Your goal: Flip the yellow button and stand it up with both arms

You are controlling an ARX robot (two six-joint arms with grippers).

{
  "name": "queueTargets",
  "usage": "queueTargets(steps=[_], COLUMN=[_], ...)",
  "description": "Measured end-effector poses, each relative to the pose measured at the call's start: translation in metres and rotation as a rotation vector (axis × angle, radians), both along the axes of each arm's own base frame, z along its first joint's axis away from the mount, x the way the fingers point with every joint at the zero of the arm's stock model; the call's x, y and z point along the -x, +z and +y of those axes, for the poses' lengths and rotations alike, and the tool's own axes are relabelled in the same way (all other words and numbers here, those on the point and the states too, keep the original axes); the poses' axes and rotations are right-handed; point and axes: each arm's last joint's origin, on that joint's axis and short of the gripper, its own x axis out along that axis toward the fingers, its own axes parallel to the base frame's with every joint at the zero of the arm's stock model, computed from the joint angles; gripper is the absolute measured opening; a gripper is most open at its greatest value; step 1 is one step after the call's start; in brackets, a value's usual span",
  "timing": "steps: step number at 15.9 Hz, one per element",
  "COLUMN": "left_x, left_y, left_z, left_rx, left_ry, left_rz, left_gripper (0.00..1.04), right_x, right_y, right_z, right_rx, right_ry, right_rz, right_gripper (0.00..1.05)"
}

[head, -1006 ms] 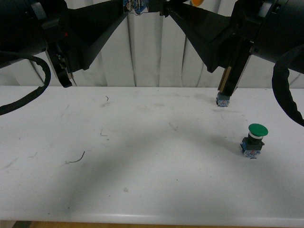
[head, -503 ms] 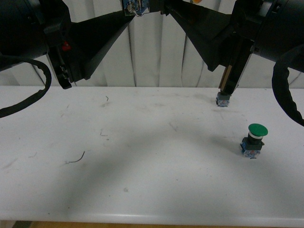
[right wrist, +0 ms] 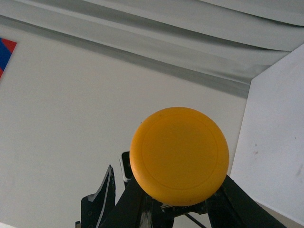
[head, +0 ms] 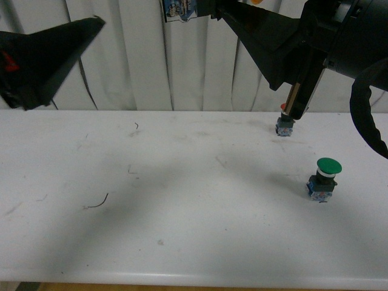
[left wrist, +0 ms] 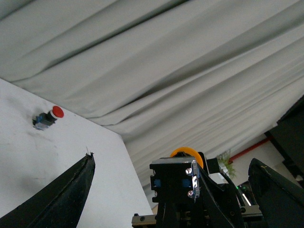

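The yellow button's cap (right wrist: pixel 179 156) fills the right wrist view, with my right gripper (right wrist: pixel 180 202) shut on the body behind it. In the front view the right gripper (head: pixel 218 9) is raised to the top edge, where a sliver of the orange cap (head: pixel 256 2) shows. The left wrist view faces the button's blue-grey base (left wrist: pixel 173 180) square on, its cap (left wrist: pixel 186 153) behind. My left gripper (left wrist: pixel 172 160) is open, its fingers spread wide and apart from the button. In the front view the left gripper (head: pixel 94 23) hangs at the upper left.
A green-capped button (head: pixel 324 179) stands on the white table (head: pixel 182 212) at the right. A red-capped button (head: pixel 284 124) sits at the back right, under the right arm, and also shows in the left wrist view (left wrist: pixel 46 118). Grey curtain hangs behind the table.
My left gripper has drawn back to the left, away from the right gripper's tip near the top centre. The right arm has barely moved and keeps hold of the button.
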Motion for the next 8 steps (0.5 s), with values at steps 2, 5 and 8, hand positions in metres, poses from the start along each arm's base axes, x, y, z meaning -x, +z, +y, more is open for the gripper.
queueTargets(steps=[2, 5, 8], left_x=[0.017, 0.064, 0.123], left_y=[0.005, 0.025, 0.049], left_z=[0.024, 0.062, 0.086], left_rx=[-0.033, -0.153, -0.38], left_ry=[0.073, 0.217, 0.319], left_rz=[0.012, -0.117, -0.246], left_gripper=[0.98, 0.98, 0.98], right_x=[-0.004, -0.009, -0.015], right_y=[-0.004, -0.011, -0.019], right_z=[-0.004, -0.01, -0.014], right_rx=[0.004, 0.006, 0.007], right_ry=[-0.022, -0.054, -0.076], right_rz=[0.014, 0.037, 0.071], right_gripper=[0.26, 0.26, 0.26])
